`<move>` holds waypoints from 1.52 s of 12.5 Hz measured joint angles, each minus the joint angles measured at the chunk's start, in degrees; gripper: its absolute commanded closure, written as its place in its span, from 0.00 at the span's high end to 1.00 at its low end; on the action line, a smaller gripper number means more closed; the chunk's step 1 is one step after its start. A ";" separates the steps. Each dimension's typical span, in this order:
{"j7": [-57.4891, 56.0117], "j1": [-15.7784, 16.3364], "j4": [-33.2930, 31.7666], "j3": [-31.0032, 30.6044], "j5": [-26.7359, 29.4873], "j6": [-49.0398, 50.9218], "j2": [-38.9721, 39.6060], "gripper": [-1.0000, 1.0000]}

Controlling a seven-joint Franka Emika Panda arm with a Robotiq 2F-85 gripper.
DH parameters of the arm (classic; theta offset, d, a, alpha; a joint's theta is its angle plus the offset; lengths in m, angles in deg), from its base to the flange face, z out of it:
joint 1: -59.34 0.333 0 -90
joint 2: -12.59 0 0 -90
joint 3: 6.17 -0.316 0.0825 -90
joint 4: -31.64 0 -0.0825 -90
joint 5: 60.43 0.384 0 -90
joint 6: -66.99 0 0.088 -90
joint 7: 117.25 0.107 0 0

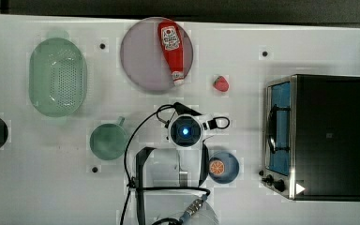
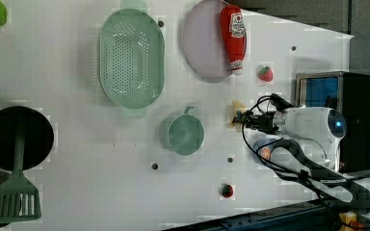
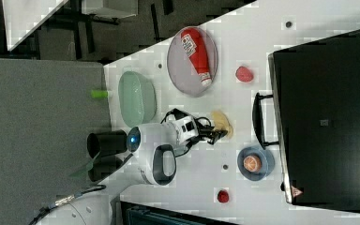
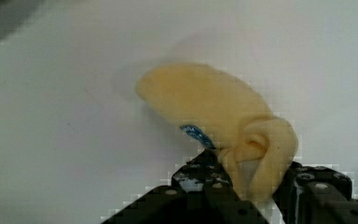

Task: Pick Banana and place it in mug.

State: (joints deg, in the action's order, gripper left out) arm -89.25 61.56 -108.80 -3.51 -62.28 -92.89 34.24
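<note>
The tool (image 4: 254, 186) is seen lowered to the white tabletop (image 1: 309, 37), its dark fingers (image 4: 205, 182) set on either side of the stem end of the banana (image 4: 214, 102); the fruit's narrow end is wedged between them, though whether the grip is fully pressed home cannot be told. The banana is shown lying on the tabletop, pale yellow and curved, with a small blue sticker on its side. In the left view the tool (image 2: 243, 119) is met by the banana (image 2: 236, 108) just at its tip, and in the right view the fruit (image 3: 222, 123) is seen poking out past the tool (image 3: 215, 133). The teal-green mug (image 1: 108, 140) is placed on the top view's left of the arm, upright and near but apart from it. A blue bowl (image 1: 229, 176) holding an orange slice (image 1: 217, 167) is set just beside the arm on the top view's right. Farther off, a ketchup bottle (image 1: 172, 49) is laid on a round grey plate (image 1: 140, 56), a strawberry (image 1: 221, 84) is left beside it, a pale-green colander (image 1: 57, 77) is kept at the top view's left, and a toaster oven (image 1: 328, 136) is stood at the top view's right
</note>
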 measured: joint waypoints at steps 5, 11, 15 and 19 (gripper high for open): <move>-0.27 -0.84 -0.78 -0.30 0.06 15.02 -10.99 0.33; -0.45 -1.26 12.65 0.22 -0.30 45.97 -33.90 0.33; 2.90 -2.04 16.00 -3.32 -0.03 52.81 -40.82 0.33; 15.82 -0.49 15.55 -12.12 8.30 54.36 -35.95 0.33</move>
State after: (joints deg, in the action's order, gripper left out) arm -73.43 61.07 -93.24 -15.63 -53.98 -38.53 -1.71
